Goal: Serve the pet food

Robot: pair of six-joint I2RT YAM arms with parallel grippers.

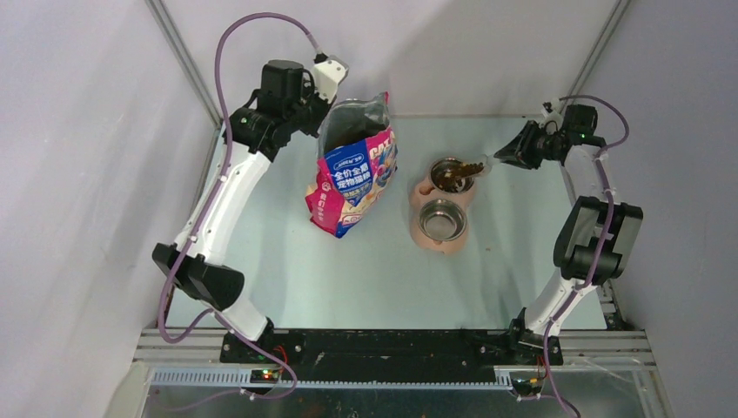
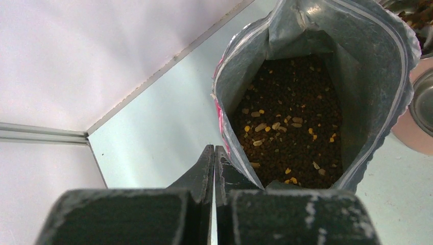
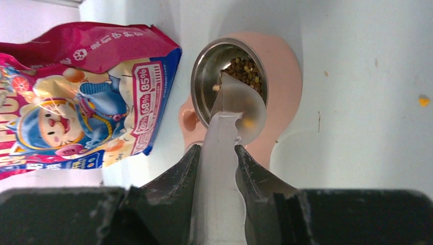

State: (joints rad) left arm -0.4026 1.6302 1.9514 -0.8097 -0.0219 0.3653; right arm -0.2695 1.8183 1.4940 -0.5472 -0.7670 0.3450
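Note:
The pet food is brown kibble heaped inside the open pink and blue bag. More kibble lies in the far steel bowl of a pink feeder. My right gripper is shut on the handle of the clear scoop, whose tilted cup hangs over that bowl. In the top view the right gripper is right of the bowls. My left gripper is shut and empty, just outside the bag's rim, at the bag's top left.
The near steel bowl of the feeder holds nothing. A stray yellow crumb lies on the table right of the feeder. The bag stands upright left of the feeder. The enclosure walls stand close behind the left arm.

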